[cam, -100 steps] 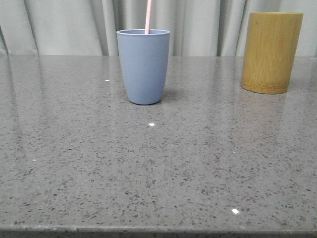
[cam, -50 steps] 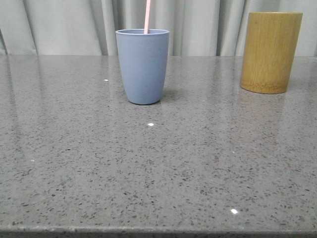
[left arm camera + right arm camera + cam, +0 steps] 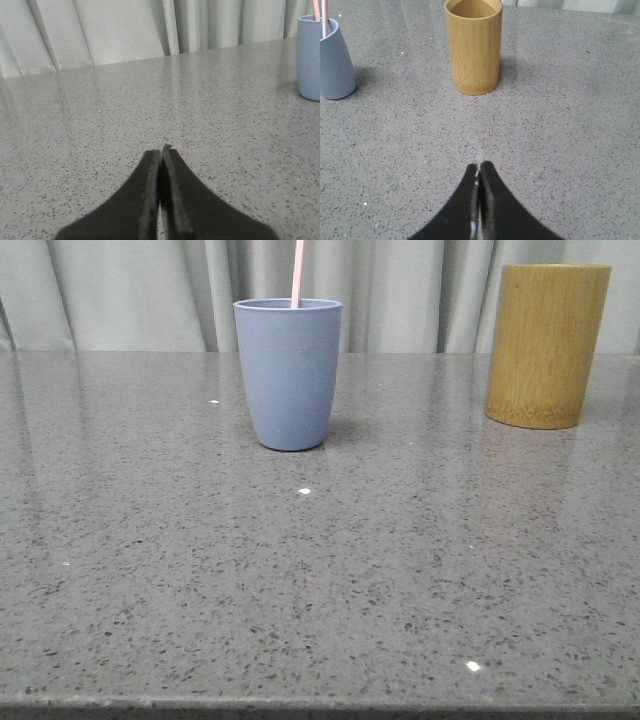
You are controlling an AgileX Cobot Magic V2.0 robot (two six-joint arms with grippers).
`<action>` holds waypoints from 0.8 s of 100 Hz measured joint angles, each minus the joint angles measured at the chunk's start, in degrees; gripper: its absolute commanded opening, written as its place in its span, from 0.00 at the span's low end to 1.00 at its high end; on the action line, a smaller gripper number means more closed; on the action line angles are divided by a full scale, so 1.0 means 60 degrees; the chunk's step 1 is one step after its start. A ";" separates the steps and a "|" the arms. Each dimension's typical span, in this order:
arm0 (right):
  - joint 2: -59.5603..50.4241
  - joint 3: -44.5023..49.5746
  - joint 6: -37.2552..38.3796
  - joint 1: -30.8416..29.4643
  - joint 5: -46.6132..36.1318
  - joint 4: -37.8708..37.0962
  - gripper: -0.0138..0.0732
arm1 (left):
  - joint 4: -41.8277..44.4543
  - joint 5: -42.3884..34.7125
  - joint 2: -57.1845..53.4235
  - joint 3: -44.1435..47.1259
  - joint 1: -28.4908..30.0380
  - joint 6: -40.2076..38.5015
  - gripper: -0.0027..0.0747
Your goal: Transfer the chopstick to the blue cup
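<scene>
The blue cup [image 3: 289, 373] stands upright on the grey table, left of centre at the back. A thin pale pink chopstick [image 3: 298, 272] stands in it, only its upper end showing above the rim. The cup also shows in the left wrist view [image 3: 310, 57] and in the right wrist view [image 3: 335, 67], with the chopstick [image 3: 324, 17] in it. My left gripper [image 3: 161, 152] is shut and empty, low over bare table, well away from the cup. My right gripper [image 3: 479, 167] is shut and empty, short of the bamboo cylinder. Neither gripper shows in the front view.
A taller yellow-brown bamboo cylinder [image 3: 548, 345] stands at the back right; the right wrist view [image 3: 473, 46] looks into its open top and shows nothing inside. Pale curtains [image 3: 130, 290] hang behind the speckled grey table [image 3: 320, 580].
</scene>
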 measured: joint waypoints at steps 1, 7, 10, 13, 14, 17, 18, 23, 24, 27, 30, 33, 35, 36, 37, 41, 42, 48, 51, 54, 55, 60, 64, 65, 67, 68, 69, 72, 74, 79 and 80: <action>0.0000 0.0000 0.0000 0.0000 0.0000 0.0000 0.08 | 0.0000 0.0000 0.0000 0.0000 0.0000 0.0000 0.01; 0.0000 0.0000 0.0000 0.0000 0.0000 0.0000 0.08 | 0.0000 0.0000 0.0000 0.0000 0.0000 0.0000 0.01; 0.0000 0.0000 0.0000 0.0000 0.0000 0.0000 0.08 | 0.0000 0.0000 0.0000 0.0000 0.0000 0.0000 0.01; 0.0000 0.0000 0.0000 0.0000 0.0000 -0.0079 0.08 | 0.0000 0.0000 0.0000 0.0000 0.0000 0.0000 0.01; 0.0000 0.0000 0.0000 0.0000 0.0000 -0.0082 0.08 | 0.0000 0.0000 0.0000 0.0000 0.0000 0.0000 0.01; 0.0000 0.0000 0.0000 0.0000 0.0000 -0.0208 0.08 | 0.0000 0.0000 0.0000 0.0000 0.0000 0.0000 0.01; 0.0000 0.0000 0.0000 0.0000 -0.0015 -0.0260 0.08 | 0.0000 0.0000 0.0000 0.0000 0.0000 0.0000 0.01; 0.0000 0.0000 -0.0018 -0.0077 -0.0015 -0.0412 0.08 | 0.0000 0.0000 0.0000 0.0000 0.0000 0.0000 0.01; 0.0000 0.0000 -0.0018 -0.0114 -0.0015 -0.0413 0.08 | 0.0000 0.0000 0.0000 0.0000 0.0000 0.0000 0.01; 0.0000 0.0016 -0.0018 -0.0214 -0.0015 -0.0476 0.08 | 0.0000 0.0000 0.0000 0.0000 0.0000 0.0000 0.01; 0.0000 0.0040 -0.0018 -0.0361 -0.0074 -0.0493 0.08 | 0.0000 0.0000 0.0000 0.0000 0.0000 0.0000 0.01; -0.0006 0.0082 -0.0018 -0.0606 -0.0175 -0.0493 0.08 | 0.0000 0.0000 0.0000 0.0000 0.0000 0.0000 0.01; -0.0023 0.0138 -0.0018 -0.0720 -0.0299 -0.0493 0.08 | 0.0000 0.0000 0.0000 0.0000 0.0000 0.0000 0.01; -0.0031 0.0161 -0.0018 -0.0841 -0.0415 -0.0493 0.08 | 0.0000 0.0000 0.0000 0.0000 0.0000 0.0000 0.01; -0.0069 0.0213 -0.0018 -0.0903 -0.0478 -0.0470 0.08 | 0.0000 0.0000 0.0000 0.0000 0.0000 0.0000 0.01; -0.0155 0.0432 -0.0031 -0.1311 -0.0928 -0.0377 0.08 | 0.0000 0.0000 0.0000 0.0000 0.0000 0.0000 0.01; -0.0204 0.0476 -0.0031 -0.1384 -0.1012 -0.0356 0.08 | 0.0000 0.0000 0.0000 0.0000 0.0000 0.0000 0.01; -0.0459 0.0939 -0.0104 -0.2043 -0.1828 -0.0055 0.08 | 0.0000 0.0000 0.0000 0.0000 0.0000 0.0000 0.01; -0.0668 0.1176 -0.0214 -0.2327 -0.2203 0.0117 0.08 | 0.0000 0.0000 0.0000 0.0000 0.0000 0.0000 0.01; -0.0850 0.1427 -0.0315 -0.2649 -0.2563 0.0299 0.08 | 0.0000 0.0000 0.0000 0.0000 0.0000 0.0000 0.01; -0.0897 0.1552 -0.0346 -0.2708 -0.2736 0.0389 0.08 | 0.0000 0.0000 0.0000 0.0000 0.0000 0.0000 0.01; -0.1309 0.2004 -0.0584 -0.3084 -0.3312 0.0698 0.08 | 0.0000 0.0000 0.0000 0.0000 0.0000 0.0000 0.01; -0.1582 0.2332 -0.0868 -0.3317 -0.3733 0.0974 0.08 | 0.0000 0.0000 0.0000 0.0000 0.0000 0.0000 0.01; -0.1689 0.2462 -0.0971 -0.3351 -0.3798 0.1019 0.08 | 0.0000 0.0000 0.0000 0.0000 0.0000 0.0000 0.01; -0.1851 0.2658 -0.1078 -0.3447 -0.3979 0.1166 0.08 | 0.0000 0.0000 0.0000 0.0000 0.0000 0.0000 0.01; -0.1904 0.2724 -0.1196 -0.3501 -0.4033 0.1213 0.08 | 0.0000 0.0000 0.0000 0.0000 0.0000 0.0000 0.01; -0.1960 0.2853 -0.1251 -0.3527 -0.4138 0.1305 0.08 | 0.0000 0.0000 0.0000 0.0000 0.0000 0.0000 0.01; -0.2237 0.3113 -0.1546 -0.3615 -0.4320 0.1480 0.08 | 0.0000 0.0000 0.0000 0.0000 0.0000 0.0000 0.01; -0.2401 0.3300 -0.1662 -0.3657 -0.4431 0.1598 0.08 | 0.0000 0.0000 0.0000 0.0000 0.0000 0.0000 0.01; -0.2768 0.3714 -0.2060 -0.3719 -0.4647 0.1794 0.08 | 0.0000 0.0000 0.0000 0.0000 0.0000 0.0000 0.01; -0.2813 0.3772 -0.2100 -0.3746 -0.4674 0.1850 0.08 | 0.0000 0.0000 0.0000 0.0000 0.0000 0.0000 0.01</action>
